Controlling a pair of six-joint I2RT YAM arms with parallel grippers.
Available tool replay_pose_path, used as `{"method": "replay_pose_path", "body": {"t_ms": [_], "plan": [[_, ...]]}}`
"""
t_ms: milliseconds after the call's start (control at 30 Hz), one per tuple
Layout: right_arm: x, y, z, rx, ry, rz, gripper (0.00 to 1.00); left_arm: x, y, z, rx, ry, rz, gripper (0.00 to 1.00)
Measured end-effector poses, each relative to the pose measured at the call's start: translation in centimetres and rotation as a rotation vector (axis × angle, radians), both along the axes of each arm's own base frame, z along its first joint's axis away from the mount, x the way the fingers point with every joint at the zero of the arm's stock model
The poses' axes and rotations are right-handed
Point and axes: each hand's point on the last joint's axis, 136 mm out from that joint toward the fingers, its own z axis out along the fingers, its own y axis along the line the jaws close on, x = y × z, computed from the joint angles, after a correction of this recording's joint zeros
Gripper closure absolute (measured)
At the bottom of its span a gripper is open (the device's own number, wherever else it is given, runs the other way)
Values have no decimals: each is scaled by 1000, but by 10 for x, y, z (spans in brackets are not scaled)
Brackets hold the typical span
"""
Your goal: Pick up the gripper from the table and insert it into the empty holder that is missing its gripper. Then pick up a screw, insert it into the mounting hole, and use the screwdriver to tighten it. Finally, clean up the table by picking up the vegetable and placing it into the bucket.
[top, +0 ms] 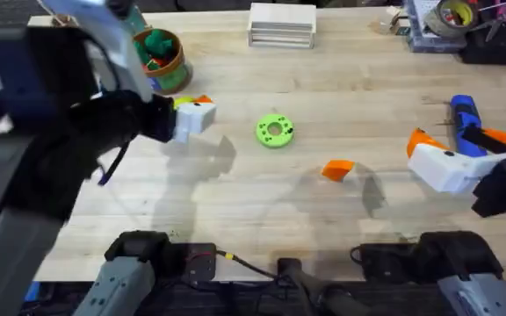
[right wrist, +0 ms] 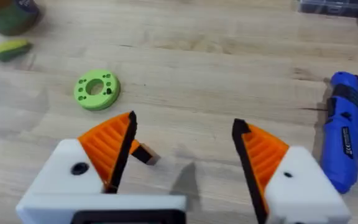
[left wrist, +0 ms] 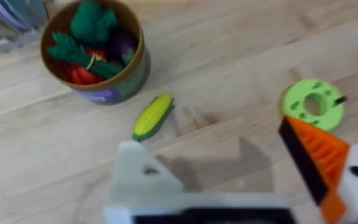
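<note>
two orange ribbed pads point(right wrist: 114, 146) sit on the right gripper point(right wrist: 185, 155), whose fingers stand wide apart with nothing between them. one pad only point(left wrist: 312, 155) shows on the left gripper point(left wrist: 229, 180); its other finger, the holder point(left wrist: 135, 174), is bare white. the left fingers are likewise spread wide and hold nothing.

using the green disc point(top: 275, 131) as landmark:
- the gripper point(top: 338, 169), the loose orange wedge, lies on the table point(top: 235, 211) near the disc, on the side toward the right arm and nearer the arm bases.
- the screwdriver point(top: 466, 123) lies well apart from the disc, far toward the right arm, beside the right gripper.
- the vegetable point(left wrist: 154, 115) lies on the disc's other side, just beside the bucket point(left wrist: 98, 50).
- the bucket stands beyond the vegetable, farther from the disc.

risks from here, as judgement:
- the wedge is small and lies flat; a closing pinch that meets it off-centre can squirt it sideways or tip it, leaving the wrong face toward the holder.
- a skewed grip can jam the wedge at the holder's mouth.
- the right gripper hangs close to the screwdriver; a careless sweep can roll it away.
- only one screw can be made out, standing in the green disc, so the fastening step may stall.

count: one loose gripper, one holder, one screwdriver, one screw, one vegetable on the table, one bucket with several toys inside, one green disc, three mounted pads.
</note>
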Motion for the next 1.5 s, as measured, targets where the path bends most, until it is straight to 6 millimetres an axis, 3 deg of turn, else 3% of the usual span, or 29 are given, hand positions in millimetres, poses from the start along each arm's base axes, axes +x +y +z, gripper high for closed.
{"method": "replay_pose_path", "body": {"t_ms": [200,267,300,333,467,500,533,1500], "plan": [[0,0,0,0,0,0,10,-24,-6,46,-35,-184,-23,936],[0,0,0,0,-2,0,10,-33,-7,60,-55,-242,-18,995],[1,0,1,0,-6,0,10,-36,-8,65,-59,-261,-19,954],[2,0,3,0,-13,0,10,-39,-8,69,-68,-278,-19,835],[4,0,8,0,-36,0,10,-45,-9,76,-86,-308,-15,197],[4,0,8,0,-37,0,10,-45,-9,76,-89,-308,-14,66],[4,0,8,0,-36,0,10,-45,-9,76,-93,-304,-12,22],[5,0,8,0,-37,0,10,-45,-9,76,-94,-303,-12,8]]}}
